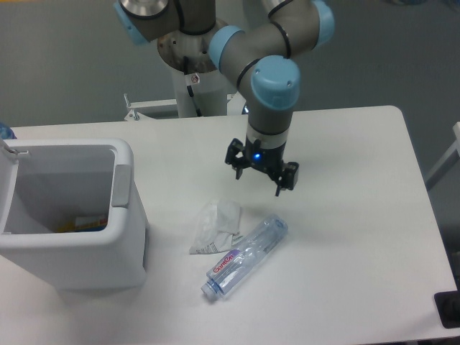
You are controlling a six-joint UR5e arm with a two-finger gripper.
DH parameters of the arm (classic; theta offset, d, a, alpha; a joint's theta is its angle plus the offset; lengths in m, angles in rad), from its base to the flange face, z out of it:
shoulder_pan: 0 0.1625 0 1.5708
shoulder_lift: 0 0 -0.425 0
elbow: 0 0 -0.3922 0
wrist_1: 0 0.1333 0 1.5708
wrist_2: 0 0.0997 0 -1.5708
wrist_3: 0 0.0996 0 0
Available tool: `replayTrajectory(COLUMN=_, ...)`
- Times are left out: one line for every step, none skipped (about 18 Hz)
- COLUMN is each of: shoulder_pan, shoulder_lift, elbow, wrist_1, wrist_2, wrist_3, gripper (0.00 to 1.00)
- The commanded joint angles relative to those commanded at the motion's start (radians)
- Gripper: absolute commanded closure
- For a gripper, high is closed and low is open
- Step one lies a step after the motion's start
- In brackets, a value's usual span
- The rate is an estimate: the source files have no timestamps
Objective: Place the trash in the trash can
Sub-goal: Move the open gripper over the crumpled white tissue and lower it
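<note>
A crumpled white-translucent plastic wrapper (pixel 215 226) lies on the white table (pixel 345 237) near the middle. A clear plastic bottle (pixel 246 256) with a red-purple label lies on its side just right of and below the wrapper, touching it. The white boxy trash can (pixel 72 215) stands at the left, with some coloured items showing in its grey inside. My gripper (pixel 259 183) hangs above the table, up and to the right of the wrapper and bottle. Its fingers are spread apart and hold nothing.
The arm's base column (pixel 190 79) stands behind the table's far edge. A dark object (pixel 449 309) sits at the table's front right corner. The table's right edge runs close to a grey frame (pixel 445 162).
</note>
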Motion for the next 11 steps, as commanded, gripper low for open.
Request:
replayTrajectory(shoulder_pan=-0.006, shoulder_lift=-0.008, elbow=-0.006, wrist_1=0.002, wrist_2=-0.002, wrist_3=-0.002, gripper=0.0)
replayTrajectory(shoulder_pan=-0.014, shoulder_lift=-0.009, elbow=-0.005, wrist_1=0.002, wrist_2=-0.002, wrist_3=-0.003, gripper=0.0)
replayTrajectory(shoulder_pan=-0.02, shoulder_lift=-0.015, elbow=-0.005, wrist_1=0.005, wrist_2=-0.002, wrist_3=-0.003, gripper=0.0)
replayTrajectory(shoulder_pan=-0.023, shoulder_lift=-0.018, elbow=-0.006, wrist_1=0.009, wrist_2=-0.002, wrist_3=-0.005, gripper=0.0)
replayTrajectory(shoulder_pan=-0.035, shoulder_lift=-0.029, elbow=-0.006, wrist_1=0.011, wrist_2=-0.002, wrist_3=-0.008, gripper=0.0)
replayTrajectory(shoulder_pan=-0.044, shoulder_lift=-0.038, elbow=-0.006, wrist_1=0.017, wrist_2=0.0, wrist_3=-0.011, gripper=0.0)
replayTrajectory(shoulder_pan=-0.052, shoulder_lift=-0.049, elbow=-0.006, wrist_1=0.029, wrist_2=0.0, wrist_3=-0.011, gripper=0.0)
replayTrajectory(shoulder_pan=-0.058, shoulder_lift=-0.058, elbow=-0.006, wrist_1=0.049, wrist_2=0.0, wrist_3=-0.011, gripper=0.0)
replayTrajectory(shoulder_pan=-0.064, shoulder_lift=-0.072, elbow=-0.008, wrist_1=0.066, wrist_2=0.0, wrist_3=-0.011, gripper=0.0)
replayTrajectory(shoulder_pan=-0.066, shoulder_lift=-0.083, elbow=-0.015, wrist_1=0.083, wrist_2=0.0, wrist_3=-0.011, gripper=0.0)
replayTrajectory(shoulder_pan=-0.072, shoulder_lift=-0.091, elbow=-0.018, wrist_1=0.1, wrist_2=0.0, wrist_3=-0.011, gripper=0.0)
